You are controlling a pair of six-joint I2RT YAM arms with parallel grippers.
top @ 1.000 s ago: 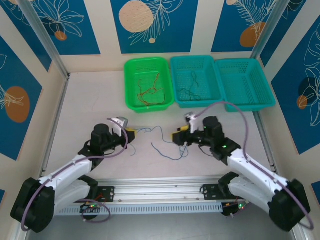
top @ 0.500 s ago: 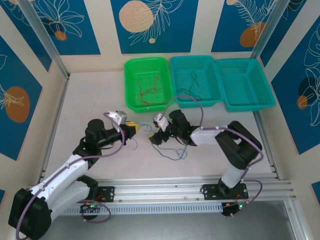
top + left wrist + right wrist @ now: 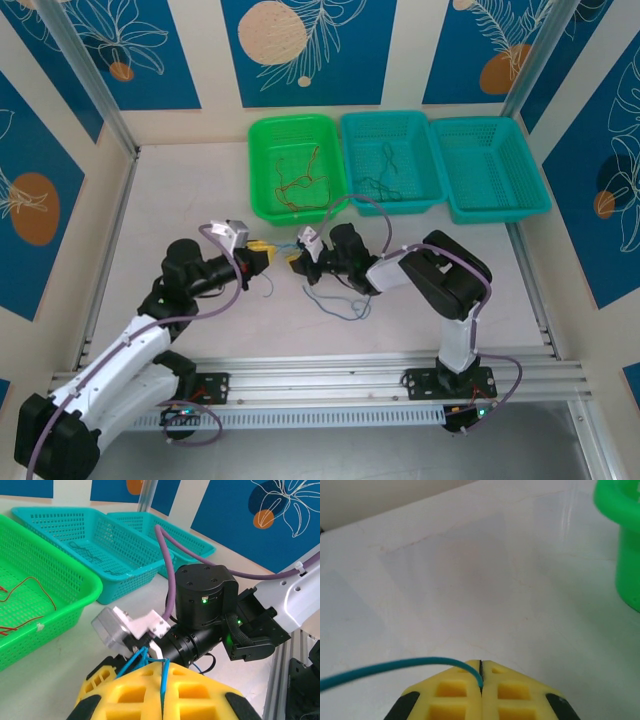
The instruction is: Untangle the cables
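The right end effector (image 3: 481, 671) is clenched, its yellow pads pressed together on the blue-grey cable (image 3: 395, 666). From there the cable arcs away to the left and is cut off at the edge of the right wrist view. The left end effector (image 3: 163, 670) is clenched too, pinching blue strands of the same cable in the seam between its pads. The strands rise toward the right arm's wrist. There the right end effector's own fingers are hidden behind the left one's yellow pads, so the far end of the strands cannot be made out.

From above, the two end effectors sit close together over the middle of the desk (image 3: 180, 200). The pinch points there are too small to tell apart. The rest of the cable lies in a loose loop on the desk just in front of them.

At the far side of the desk stand three baskets in a row. The green basket (image 3: 254, 195) holds the red-orange cables (image 3: 300, 185), and the middle teal basket (image 3: 347, 165) holds the dark green cables (image 3: 385, 180). The right teal basket (image 3: 540, 190) stands beside it.
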